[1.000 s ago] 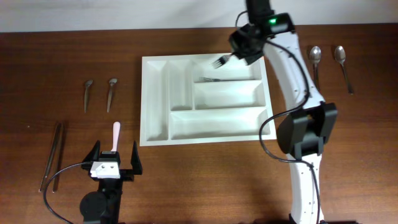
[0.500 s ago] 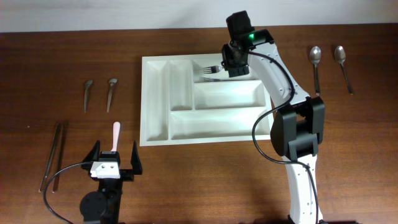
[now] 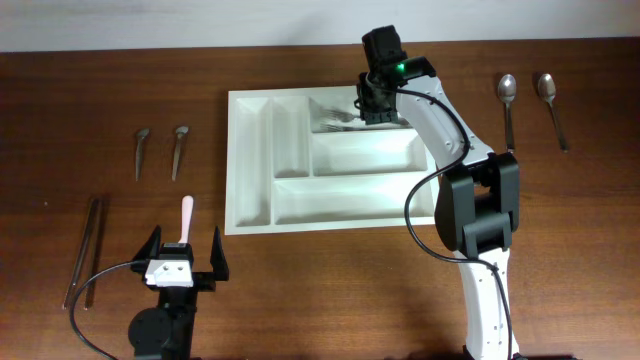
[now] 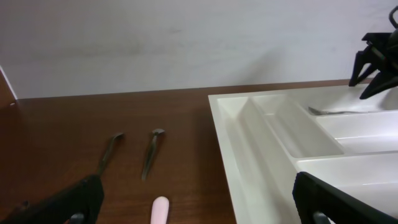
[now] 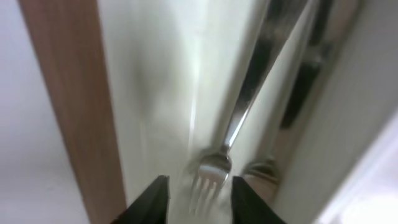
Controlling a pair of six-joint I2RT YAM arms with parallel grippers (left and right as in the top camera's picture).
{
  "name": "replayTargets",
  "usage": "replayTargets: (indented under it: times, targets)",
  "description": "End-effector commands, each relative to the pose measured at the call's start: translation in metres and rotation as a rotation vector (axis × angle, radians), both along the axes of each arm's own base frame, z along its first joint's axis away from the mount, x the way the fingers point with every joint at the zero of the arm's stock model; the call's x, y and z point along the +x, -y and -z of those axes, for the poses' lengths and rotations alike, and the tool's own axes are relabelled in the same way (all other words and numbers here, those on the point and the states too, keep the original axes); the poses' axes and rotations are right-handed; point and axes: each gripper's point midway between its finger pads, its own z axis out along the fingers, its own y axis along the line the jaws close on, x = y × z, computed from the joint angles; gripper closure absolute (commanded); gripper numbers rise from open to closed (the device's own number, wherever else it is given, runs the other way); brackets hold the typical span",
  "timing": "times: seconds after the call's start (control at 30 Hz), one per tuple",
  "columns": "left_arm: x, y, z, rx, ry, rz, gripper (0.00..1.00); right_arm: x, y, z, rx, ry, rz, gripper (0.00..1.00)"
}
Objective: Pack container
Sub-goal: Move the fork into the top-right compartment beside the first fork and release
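The container point(image 3: 250, 160) is a white cutlery tray in the middle of the table. My right gripper point(image 3: 372, 108) hangs over its far long compartment with the jaws apart. In the right wrist view a fork point(image 5: 239, 121) lies on the compartment floor, its tines between my right gripper point(image 5: 202, 199) fingertips with a gap on each side. A second fork point(image 5: 264, 171) lies right beside it. My left gripper point(image 3: 185, 262) stands open near the front left, nothing in it. A pink handle point(image 4: 160, 210) lies just ahead of my left gripper point(image 4: 199, 205).
Two small spoons point(image 3: 141, 150) point(image 3: 179, 148) lie left of the tray, and two long dark sticks point(image 3: 85, 250) lie at the far left. Two larger spoons point(image 3: 507, 100) point(image 3: 550, 95) lie at the back right. The right arm reaches across the tray's right side.
My right gripper carried a fork leftward and down into the far compartment, then its jaws parted. The fork now lies beside the one there before. The left arm is unmoved.
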Motion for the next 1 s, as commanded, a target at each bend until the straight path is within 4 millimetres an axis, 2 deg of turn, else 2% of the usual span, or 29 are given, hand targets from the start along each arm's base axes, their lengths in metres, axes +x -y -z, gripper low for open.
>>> replayTargets:
  times: [0.0,0.1,0.17,0.23,0.3,0.33,0.4,0.47,0.57,0.63,0.7,0.8,0.97]
  targets:
    - [0.000,0.002,0.001,0.011,-0.001,0.013,0.01,0.006,0.010,-0.004,-0.060,0.039,-0.053,0.60]
    - [0.000,0.002,0.001,0.011,-0.001,0.013,0.01,0.011,0.018,-0.008,-0.085,0.063,-0.097,0.55]
    - [0.000,0.002,0.001,0.011,-0.001,0.013,0.01,0.021,0.027,-0.021,-0.128,0.118,-0.170,0.53]
    - [0.000,0.002,0.001,0.011,-0.001,0.013,0.01,0.033,0.042,-0.041,-0.197,0.187,-0.261,0.46]
    - [0.000,0.002,0.001,0.011,-0.001,0.013,0.01,0.046,0.066,-0.071,-0.323,0.274,-0.400,0.36]
    - [0.000,0.002,0.001,0.011,-0.001,0.013,0.01,0.052,0.078,-0.084,-0.387,0.310,-0.472,0.23]
    - [0.000,0.002,0.001,0.011,-0.001,0.013,0.01,0.058,0.107,-0.113,-0.550,0.366,-0.646,0.07]
    - [0.000,0.002,0.001,0.011,-0.001,0.013,0.01,0.056,0.144,-0.138,-0.725,0.376,-0.831,0.01]
    - [0.000,0.002,0.001,0.011,-0.001,0.013,0.01,0.043,0.198,-0.158,-0.893,0.328,-1.017,0.01]
    - [0.000,0.002,0.001,0.011,-0.001,0.013,0.01,0.029,0.234,-0.159,-0.953,0.263,-1.122,0.01]
    - [0.000,0.002,0.001,0.011,-0.001,0.013,0.01,0.014,0.263,-0.149,-0.963,0.188,-1.198,0.01]
    - [0.000,0.002,0.001,0.011,-0.001,0.013,0.01,-0.005,0.296,-0.128,-0.903,0.104,-1.195,0.01]
    - [0.000,0.002,0.001,0.011,-0.001,0.013,0.01,-0.010,0.310,-0.098,-0.790,0.120,-1.193,0.01]
